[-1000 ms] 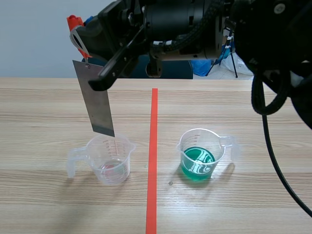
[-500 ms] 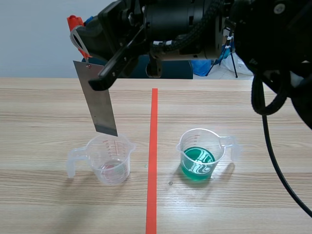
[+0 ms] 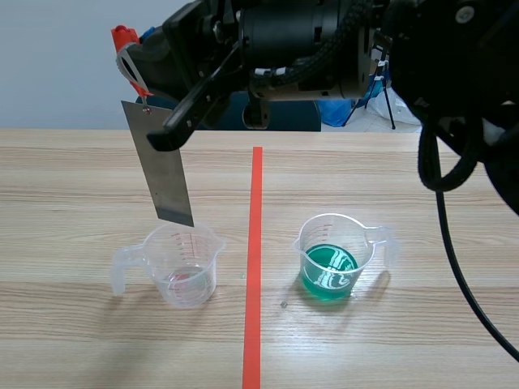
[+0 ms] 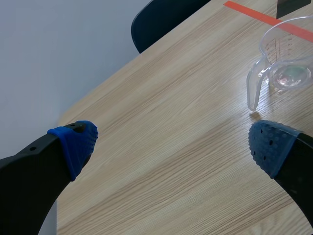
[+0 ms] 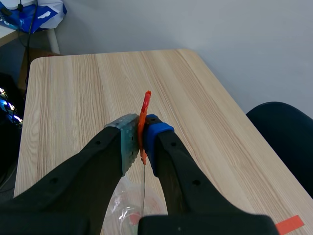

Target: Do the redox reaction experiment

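Scene view, centre-left: flat metal strip (image 3: 166, 170) hangs above clear plastic beaker (image 3: 185, 263). The right gripper (image 5: 142, 139) pinches its orange clip (image 5: 145, 117); the left gripper (image 4: 174, 143) gapes wide.

Right claw (image 5: 142, 141) raised, clamped on orange clip (image 5: 145, 108); left claw (image 4: 173, 144) spread wide.

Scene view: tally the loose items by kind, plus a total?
Measuring cups: 2 (clear-liquid cup, green-liquid cup)
Metal strip: 1
Orange-red clip: 1, gripped in the right claw
Total: 4
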